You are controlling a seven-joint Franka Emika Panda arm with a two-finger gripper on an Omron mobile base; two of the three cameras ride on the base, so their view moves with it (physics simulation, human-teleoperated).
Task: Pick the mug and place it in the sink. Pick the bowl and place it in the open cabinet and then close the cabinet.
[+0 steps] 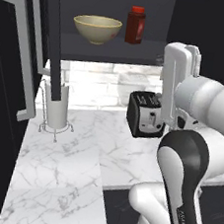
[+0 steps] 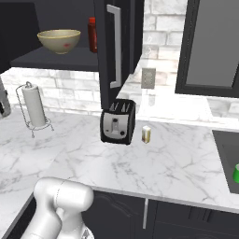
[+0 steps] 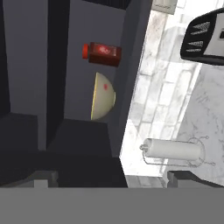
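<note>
The white robot arm (image 1: 188, 158) fills the near foreground, rising in front of a marble counter (image 1: 66, 173), and the landmark for everything else is the black toaster (image 2: 117, 122) standing on that counter. The gripper (image 3: 107, 177) is spread wide with nothing between its fingertips, and it looks sideways toward the cabinet, which suggests the arm is free to deal with the door. To the right of the toaster sits a small pale yellow container (image 2: 146, 134), and farther right, at the counter's edge, the green mug (image 2: 236, 174) lies inside the black sink (image 2: 224, 154), so that half of the job appears done. Left of the toaster a paper towel roll (image 2: 35, 108) stands on a wire holder. Above and behind the toaster, the dark cabinet (image 1: 116, 52) stands open, its door (image 2: 112, 51) swung outward with a long silver handle. On its shelf rests the tan bowl (image 1: 97, 29), upright, just beside a red bottle (image 1: 135, 25). Closing the door seems to be what remains.
</note>
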